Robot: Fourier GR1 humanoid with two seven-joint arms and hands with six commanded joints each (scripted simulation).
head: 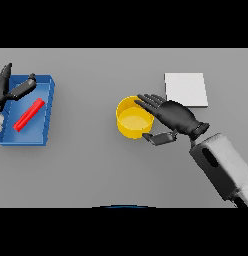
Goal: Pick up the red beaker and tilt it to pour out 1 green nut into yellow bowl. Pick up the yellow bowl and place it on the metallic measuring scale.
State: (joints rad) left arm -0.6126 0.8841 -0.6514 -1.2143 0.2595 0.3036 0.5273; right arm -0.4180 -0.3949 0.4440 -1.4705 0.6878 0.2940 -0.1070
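At frame centre the dark right hand [173,116] spreads its fingers, holding nothing, over the round yellow bowl's [127,129] right rim, so it should close thumb and fingers firmly across that wall before lifting toward the flat metallic measuring scale [186,89] at upper right, while the left hand [6,86] hangs open over the blue tray [48,107]

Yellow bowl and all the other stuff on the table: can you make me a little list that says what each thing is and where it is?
yellow bowl: middle of the table, upright, looks empty
right hand: open, fingers reaching over the bowl's right rim, thumb beside its near side
white square scale: behind the right hand, bare on top
blue tray: far left of the table
red beaker: lying slanted inside the tray
left hand: at the tray's back left corner, fingers relaxed
green nut: cannot see one
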